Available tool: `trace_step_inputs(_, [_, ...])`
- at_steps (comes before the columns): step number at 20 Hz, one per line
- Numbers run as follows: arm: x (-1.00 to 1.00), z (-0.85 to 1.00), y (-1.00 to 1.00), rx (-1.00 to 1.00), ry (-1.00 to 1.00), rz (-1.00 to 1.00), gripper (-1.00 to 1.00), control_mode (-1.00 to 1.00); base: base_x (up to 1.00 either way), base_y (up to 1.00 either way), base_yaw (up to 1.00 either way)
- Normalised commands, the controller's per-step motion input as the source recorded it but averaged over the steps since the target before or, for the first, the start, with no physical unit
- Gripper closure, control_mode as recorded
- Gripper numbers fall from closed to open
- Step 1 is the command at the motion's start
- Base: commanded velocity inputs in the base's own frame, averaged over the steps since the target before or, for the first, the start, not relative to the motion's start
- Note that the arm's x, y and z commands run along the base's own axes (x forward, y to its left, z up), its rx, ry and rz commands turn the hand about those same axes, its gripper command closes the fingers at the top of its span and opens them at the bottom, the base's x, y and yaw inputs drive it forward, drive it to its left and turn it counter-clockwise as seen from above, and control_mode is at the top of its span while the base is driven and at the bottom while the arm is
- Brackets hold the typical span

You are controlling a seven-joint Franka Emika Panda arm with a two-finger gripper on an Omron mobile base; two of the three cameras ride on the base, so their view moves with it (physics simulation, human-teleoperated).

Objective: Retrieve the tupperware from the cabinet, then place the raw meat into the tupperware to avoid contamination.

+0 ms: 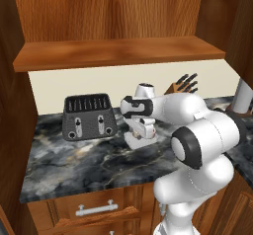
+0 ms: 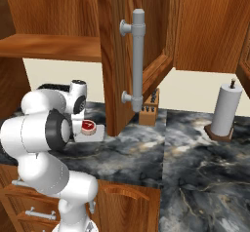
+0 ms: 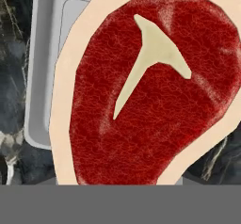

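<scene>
Meat (image 3: 146, 100) sits right under the hand cam, red w/ pale fat rim and T-bone mark, lying over the tupperware (image 3: 44, 77), whose grey rim and inner floor show at 9 to 11 o'clock of the steak. From the right base cam the steak (image 2: 88, 125) rests on the shallow whitish tub (image 2: 93, 134) on the marble counter (image 2: 146, 153), just at 3 o'clock of the wrist. Gripper (image 1: 141, 135) hangs low over it, pointing down; fingertips aren't visible in the hand view, so can't tell if the jaws are parted or pinching the meat. Prob. the steak is held or just set there bc the tub is the drop target: keeps raw juice off the stone.

Fit looks easy: the steak is smaller than the tub, so it may sit flat inside rather than on the rim, a judgement only.

Room: toaster (image 1: 89, 116) near at 9 o'clock of the gripper in the left base cam, knife block (image 1: 184, 85) at 1 o'clock, further back. Cabinet door (image 2: 139, 55) stands open at 2 o'clock of the tub in the right base cam, its edge and bar handle close overhead. Straight lift looks free; swing toward the door doesn't. Shelf (image 1: 118, 51) overhead limits height.
</scene>
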Motion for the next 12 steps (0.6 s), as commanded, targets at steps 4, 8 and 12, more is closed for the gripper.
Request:
trace_step_inputs(4, [0.13, 0.14, 0.08, -0.09, 0.05, 0.07, 1.00, -1.00, 0.00, 0.00, 0.00])
trace_step_inputs(8, [0.21, -0.09, -0.01, -0.04, 0.07, 0.01, 1.00, -1.00, 0.00, 0.00, 0.00])
trace_step_inputs(12, [0.15, -0.19, -0.13, 0.00, 0.04, 0.01, 1.00, -1.00, 0.00, 0.00, 0.00])
